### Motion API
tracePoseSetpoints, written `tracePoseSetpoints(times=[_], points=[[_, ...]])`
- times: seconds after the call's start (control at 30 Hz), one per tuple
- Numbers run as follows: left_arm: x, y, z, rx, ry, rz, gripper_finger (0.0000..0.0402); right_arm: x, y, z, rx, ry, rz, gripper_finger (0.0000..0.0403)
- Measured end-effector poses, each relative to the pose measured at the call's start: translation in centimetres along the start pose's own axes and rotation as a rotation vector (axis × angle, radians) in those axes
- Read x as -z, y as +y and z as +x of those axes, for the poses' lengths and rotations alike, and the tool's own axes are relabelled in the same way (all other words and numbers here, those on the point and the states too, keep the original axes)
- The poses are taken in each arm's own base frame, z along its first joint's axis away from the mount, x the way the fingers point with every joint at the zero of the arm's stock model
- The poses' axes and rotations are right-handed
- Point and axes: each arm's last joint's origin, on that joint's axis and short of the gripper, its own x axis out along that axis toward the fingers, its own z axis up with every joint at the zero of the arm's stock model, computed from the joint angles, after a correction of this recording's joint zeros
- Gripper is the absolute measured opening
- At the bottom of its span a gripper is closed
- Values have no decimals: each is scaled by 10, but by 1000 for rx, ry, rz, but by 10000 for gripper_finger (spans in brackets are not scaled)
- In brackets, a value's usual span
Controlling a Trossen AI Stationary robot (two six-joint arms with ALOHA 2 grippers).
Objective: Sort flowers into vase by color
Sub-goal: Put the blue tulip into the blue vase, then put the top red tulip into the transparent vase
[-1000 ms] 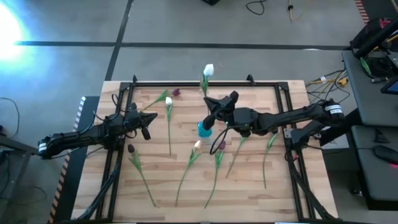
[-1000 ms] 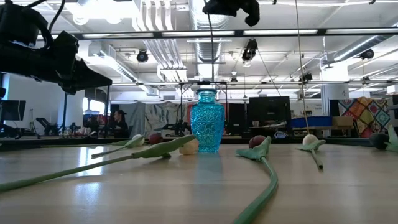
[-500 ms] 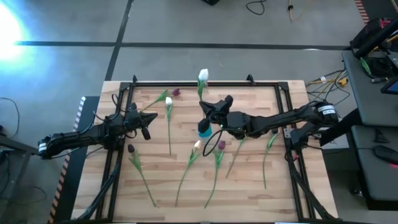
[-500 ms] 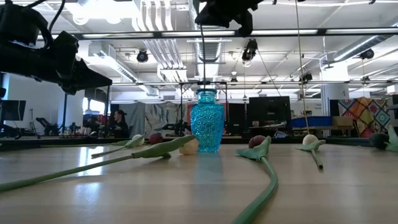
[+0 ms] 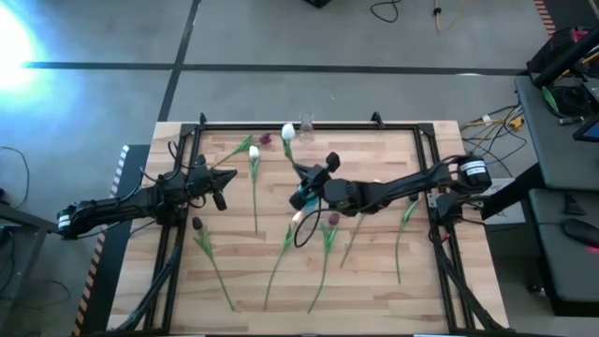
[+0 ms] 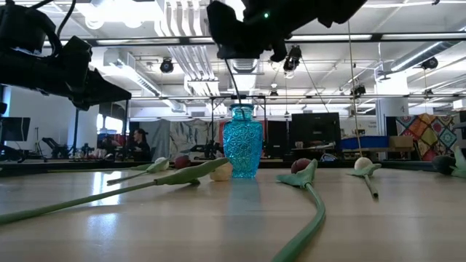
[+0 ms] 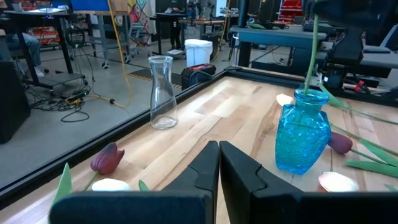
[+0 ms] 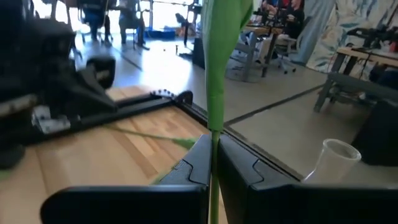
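Observation:
My right gripper (image 5: 307, 176) hovers above the blue vase (image 6: 242, 142) at the table's middle, shut on a white tulip (image 5: 287, 133) whose green stem (image 7: 310, 53) runs down into the vase's mouth. My left gripper (image 5: 221, 183) waits shut at the table's left with nothing in it. A clear glass vase (image 7: 162, 92) stands at the far edge. Several other tulips lie flat on the wood: a white one (image 5: 254, 154), a maroon one (image 5: 265, 139) and a peach one (image 5: 297, 218) among them. My right gripper pinches the white tulip's stem (image 8: 213, 121) between its two fingers (image 8: 198, 158). The fingers are level, come from the table's right and lie across the stem. The tulip stands nearly upright, head leaning toward the far left, its lower end (image 7: 306, 88) in the blue vase's mouth.
A black frame (image 5: 281, 126) rims the wooden table. More tulips (image 5: 329, 245) lie on the near half, right of the middle, and one maroon one (image 5: 197, 225) at the near left. A person sits in the room behind the table (image 6: 137, 138).
My right gripper has come down toward the blue vase and shifted toward the table's left edge, rolling a little, still shut on the stem. The white tulip has sunk with it, its head swinging toward the left.

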Motion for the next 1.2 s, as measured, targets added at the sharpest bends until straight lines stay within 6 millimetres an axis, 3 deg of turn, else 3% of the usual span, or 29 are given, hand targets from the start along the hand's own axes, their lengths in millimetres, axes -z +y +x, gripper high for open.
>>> tracePoseSetpoints(times=[0.43, 0.8, 1.03, 1.2], points=[[0, 0, 0, 0, -3, -1, 0, 11, 0, -2, 58, 78, -77, 20], [0, 0, 0, 0, -2, -1, 0, 16, -4, -6, 106, 137, -95, 99], [0, 0, 0, 0, -1, -1, 0, 0, -9, -22, 61, 148, -86, 131], [0, 0, 0, 0, -1, 0, 0, -21, -13, -47, -15, 137, -183, 103]])
